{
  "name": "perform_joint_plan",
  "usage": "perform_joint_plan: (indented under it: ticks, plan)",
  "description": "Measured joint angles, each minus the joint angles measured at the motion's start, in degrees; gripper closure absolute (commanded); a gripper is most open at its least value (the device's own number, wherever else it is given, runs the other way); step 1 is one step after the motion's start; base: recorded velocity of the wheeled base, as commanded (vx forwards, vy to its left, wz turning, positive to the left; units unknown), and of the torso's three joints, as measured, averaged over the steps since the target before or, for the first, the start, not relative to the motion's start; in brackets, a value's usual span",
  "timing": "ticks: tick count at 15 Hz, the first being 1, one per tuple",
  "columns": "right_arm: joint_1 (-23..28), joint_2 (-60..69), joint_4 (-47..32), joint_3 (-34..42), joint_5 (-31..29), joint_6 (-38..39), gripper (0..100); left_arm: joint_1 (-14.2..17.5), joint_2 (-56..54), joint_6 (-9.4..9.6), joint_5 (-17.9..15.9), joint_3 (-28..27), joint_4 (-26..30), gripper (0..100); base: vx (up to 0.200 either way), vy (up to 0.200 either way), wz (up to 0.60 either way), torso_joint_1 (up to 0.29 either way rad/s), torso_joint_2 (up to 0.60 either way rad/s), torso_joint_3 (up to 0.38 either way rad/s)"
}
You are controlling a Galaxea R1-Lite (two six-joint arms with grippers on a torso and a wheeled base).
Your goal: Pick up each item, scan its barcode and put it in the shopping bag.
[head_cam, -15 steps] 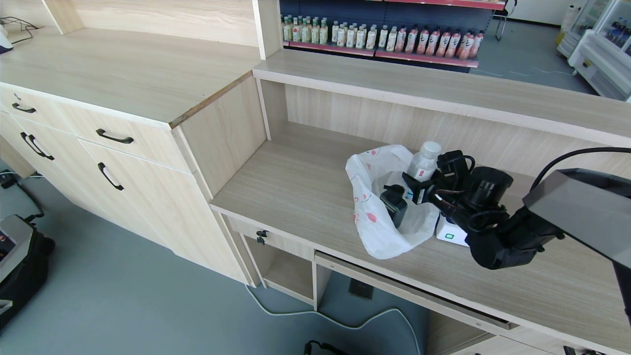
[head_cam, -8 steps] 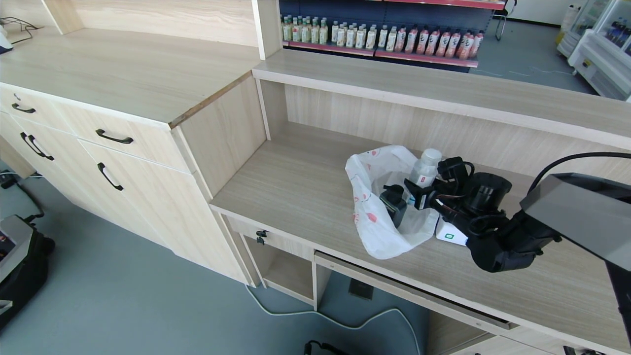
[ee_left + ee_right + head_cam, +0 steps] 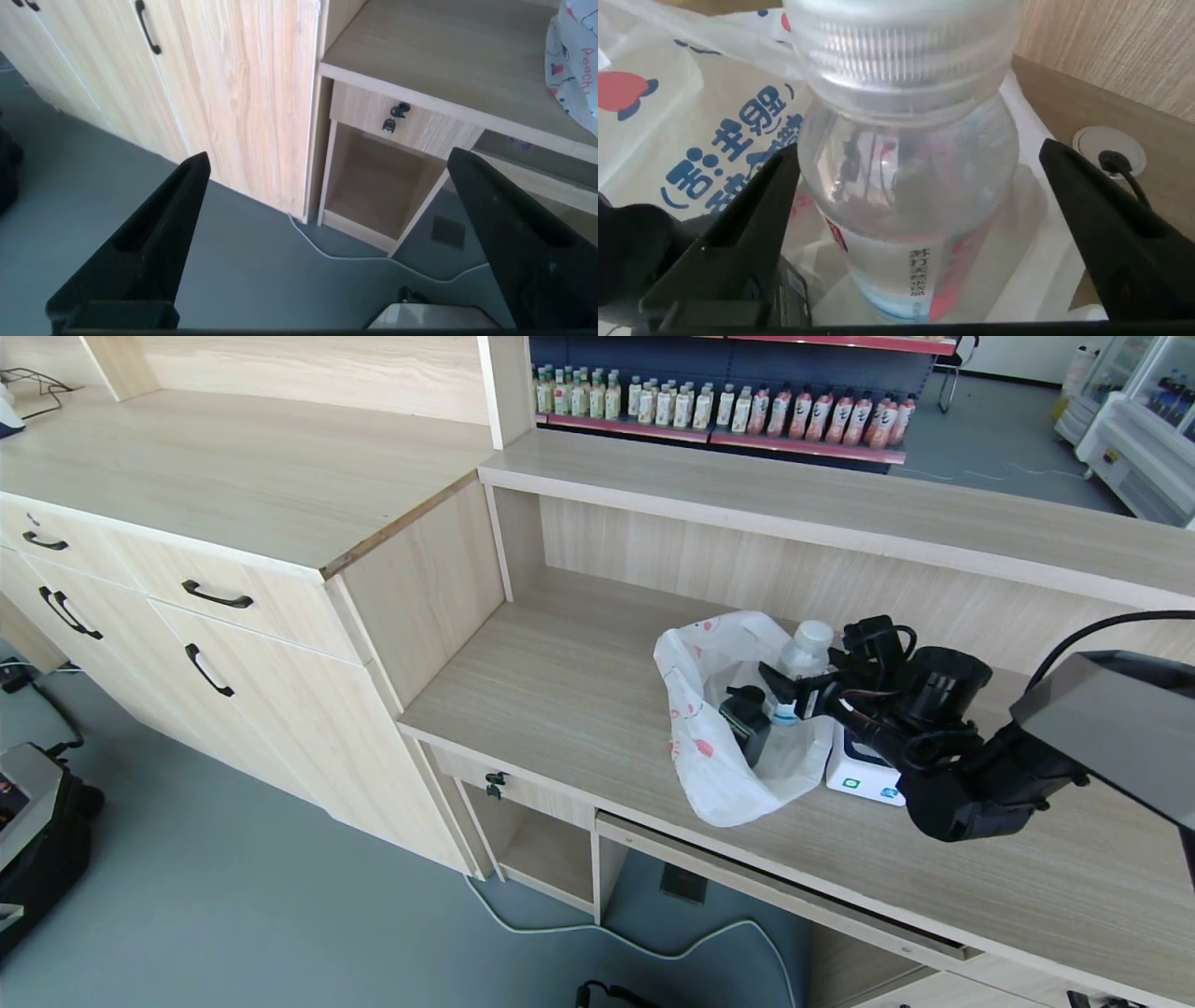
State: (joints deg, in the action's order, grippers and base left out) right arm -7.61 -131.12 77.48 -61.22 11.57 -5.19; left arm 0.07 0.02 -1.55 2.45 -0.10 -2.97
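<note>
From the head view, the clear plastic bottle with a white cap [image 3: 808, 644] sits in the white plastic shopping bag with red prints [image 3: 707, 756] on the light wooden desk [image 3: 569, 700]. Up close, the right wrist view shows the right gripper [image 3: 906, 233] spread wide, one finger on each side of the bottle. The left gripper [image 3: 327, 159] is wide open above the grey floor [image 3: 215, 252] and holds nothing.

The light wood worktop [image 3: 579, 700] sits recessed below a raised back ledge [image 3: 747, 490]. A white shopping bag [image 3: 707, 751] with red prints lies crumpled on it, mouth open, and a small white box [image 3: 864, 777] rests just beside the bag, toward the robot's right.
</note>
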Motion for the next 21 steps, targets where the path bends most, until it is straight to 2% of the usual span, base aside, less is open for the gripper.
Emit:
perform_joint_plan:
  ticks: [5, 7, 8, 10, 12, 16, 18, 21]
  plan:
    - [1.72, 16.6, -5.89, 8.77, 1.18, -2.52, 0, 0.0, 0.0, -0.01, -0.02, 0.0, 0.02, 0, 0.0, 0.0, 0.0, 0.0, 0.0, 0.0]
    - [3.34, 25.92, -11.03, 13.54, 1.82, -4.33, 0, 0.0, 0.0, -0.01, 0.0, 0.0, 0.0, 0, 0.0, 0.0, -0.6, -0.005, 0.0, 0.002]
    - [4.34, 29.9, -14.53, 15.56, 1.82, -5.53, 0, 0.0, 0.0, -0.01, -0.02, 0.0, 0.0, 0, 0.0, 0.0, -0.6, 0.007, 0.0, 0.002]
    - [7.34, 38.05, -27.62, 18.26, 1.48, -8.46, 0, -0.07, 0.0, 0.0, 0.0, 0.0, 0.05, 0, 0.0, 0.0, -0.6, 0.002, 0.0, 0.002]
    - [12.9, 45.68, -37.33, 19.44, 1.27, -10.97, 0, 0.0, 0.0, 0.0, -0.02, 0.0, 0.0, 0, 0.0, 0.0, -0.6, -0.124, 0.21, 0.102]
    - [23.5, 56.39, -40.86, 25.78, 1.89, -8.22, 0, 0.02, 0.0, -0.01, -0.02, 0.0, 0.02, 0, 0.0, 0.0, -0.6, -0.199, 0.36, 0.154]
    - [25.1, 60.26, -41.12, 29.92, 1.91, -5.5, 0, -0.05, 0.0, 0.0, 0.0, 0.0, -0.02, 0, 0.0, 0.0, 0.0, -0.208, 0.37, 0.156]
    - [24.81, 66.6, -40.81, 38.66, 1.95, -3.43, 0, 0.02, 0.0, -0.01, 0.0, 0.02, 0.02, 0, 0.0, 0.0, 0.0, -0.039, 0.07, 0.031]
